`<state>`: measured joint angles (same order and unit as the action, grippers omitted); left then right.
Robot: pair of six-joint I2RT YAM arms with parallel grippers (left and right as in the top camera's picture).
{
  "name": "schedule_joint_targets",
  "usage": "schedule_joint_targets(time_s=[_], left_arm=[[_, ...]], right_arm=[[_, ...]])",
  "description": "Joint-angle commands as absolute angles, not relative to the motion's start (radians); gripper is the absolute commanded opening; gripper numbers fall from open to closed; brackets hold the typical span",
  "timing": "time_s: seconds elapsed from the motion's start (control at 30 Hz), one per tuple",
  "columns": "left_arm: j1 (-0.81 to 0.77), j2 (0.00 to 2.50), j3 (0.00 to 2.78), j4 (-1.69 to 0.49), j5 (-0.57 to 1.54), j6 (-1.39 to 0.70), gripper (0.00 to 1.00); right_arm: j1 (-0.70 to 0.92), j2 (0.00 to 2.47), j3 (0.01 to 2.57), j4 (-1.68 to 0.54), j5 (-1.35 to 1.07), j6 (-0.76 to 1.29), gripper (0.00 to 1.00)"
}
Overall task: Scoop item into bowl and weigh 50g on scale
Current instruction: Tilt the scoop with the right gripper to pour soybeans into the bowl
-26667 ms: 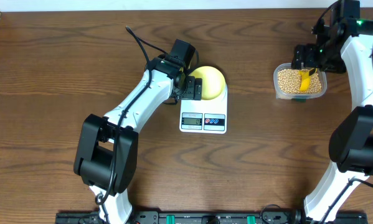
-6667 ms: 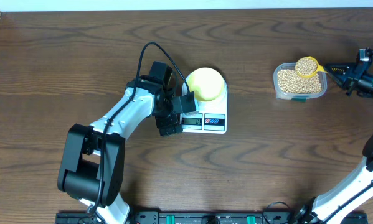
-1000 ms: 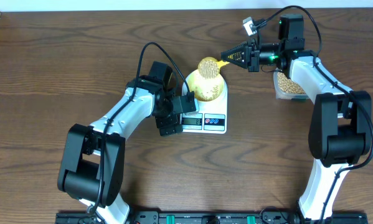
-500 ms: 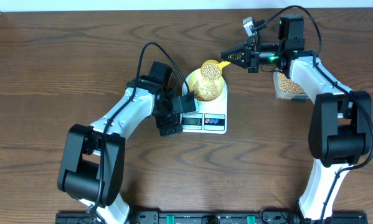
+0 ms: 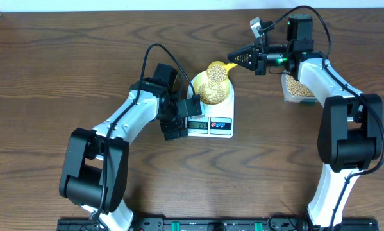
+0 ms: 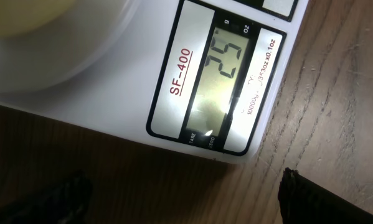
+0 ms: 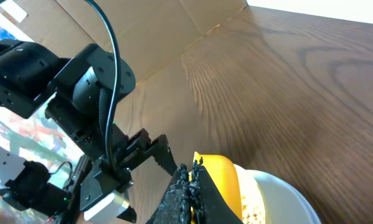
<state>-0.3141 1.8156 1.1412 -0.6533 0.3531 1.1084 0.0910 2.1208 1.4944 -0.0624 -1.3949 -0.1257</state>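
While my left gripper sits with fingers spread wide beside the scale, its camera reads 25 on the display, so I judge we're roughly halfway. Some beans already lie in the bowl on the scale. Over it hangs the heaped scoop, handle pinched in the closed right gripper. The tub at far right has plenty left.
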Motion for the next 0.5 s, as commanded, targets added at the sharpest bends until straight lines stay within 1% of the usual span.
schedule_joint_targets(time_s=[0.0, 0.47], left_arm=[[-0.309, 1.795, 1.134, -0.656, 0.347, 1.126, 0.98], [-0.309, 1.795, 1.134, -0.656, 0.347, 1.126, 0.98]], right_arm=[[0.091, 2.135, 1.487, -0.062, -1.409, -0.179, 0.01], [0.100, 2.135, 1.487, -0.043, -1.410, -0.262, 0.01]])
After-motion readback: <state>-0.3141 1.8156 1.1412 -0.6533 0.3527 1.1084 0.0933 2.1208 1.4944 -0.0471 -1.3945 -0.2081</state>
